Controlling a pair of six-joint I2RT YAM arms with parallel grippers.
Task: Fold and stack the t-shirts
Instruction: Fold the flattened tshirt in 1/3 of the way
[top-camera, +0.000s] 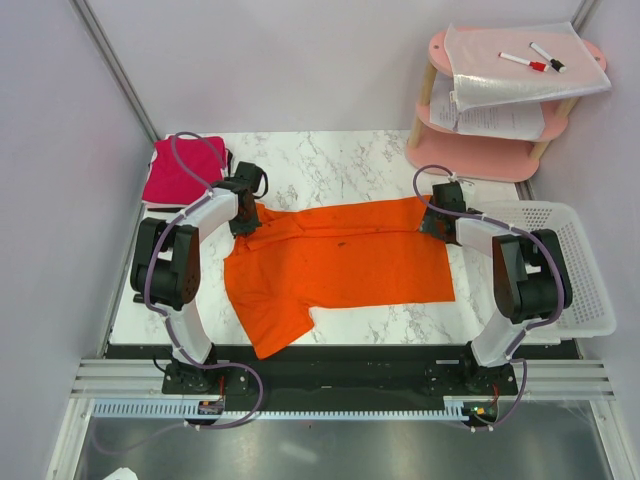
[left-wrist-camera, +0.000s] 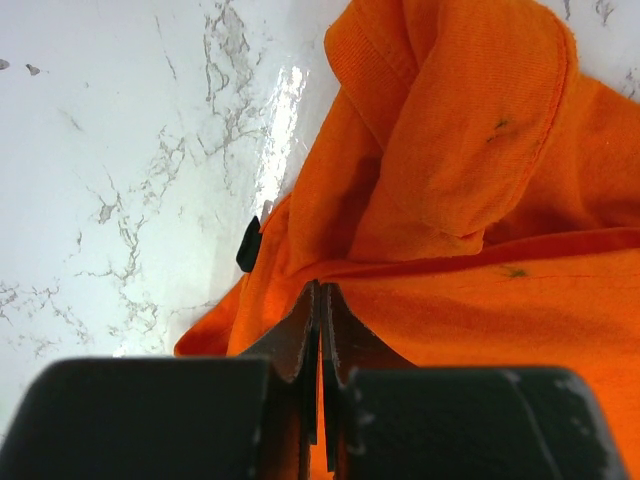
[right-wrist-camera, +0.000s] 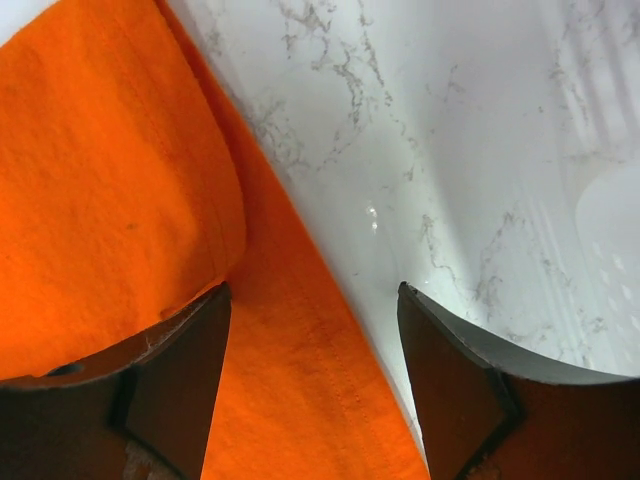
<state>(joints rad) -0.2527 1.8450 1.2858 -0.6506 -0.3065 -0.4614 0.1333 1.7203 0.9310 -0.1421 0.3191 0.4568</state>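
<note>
An orange t-shirt (top-camera: 340, 262) lies spread across the marble table, one sleeve hanging toward the near edge. My left gripper (top-camera: 243, 222) is at its far left corner, shut on nothing, just above the orange fabric (left-wrist-camera: 470, 200). My right gripper (top-camera: 436, 222) is at the shirt's far right corner, open, its jaws straddling the hemmed edge of the shirt (right-wrist-camera: 300, 380) on the table. A folded magenta t-shirt (top-camera: 183, 172) lies at the far left of the table.
A white perforated basket (top-camera: 570, 262) stands at the right edge of the table. A pink three-tier side table (top-camera: 500, 110) with papers and markers stands at the back right. Grey walls close in the left and back sides.
</note>
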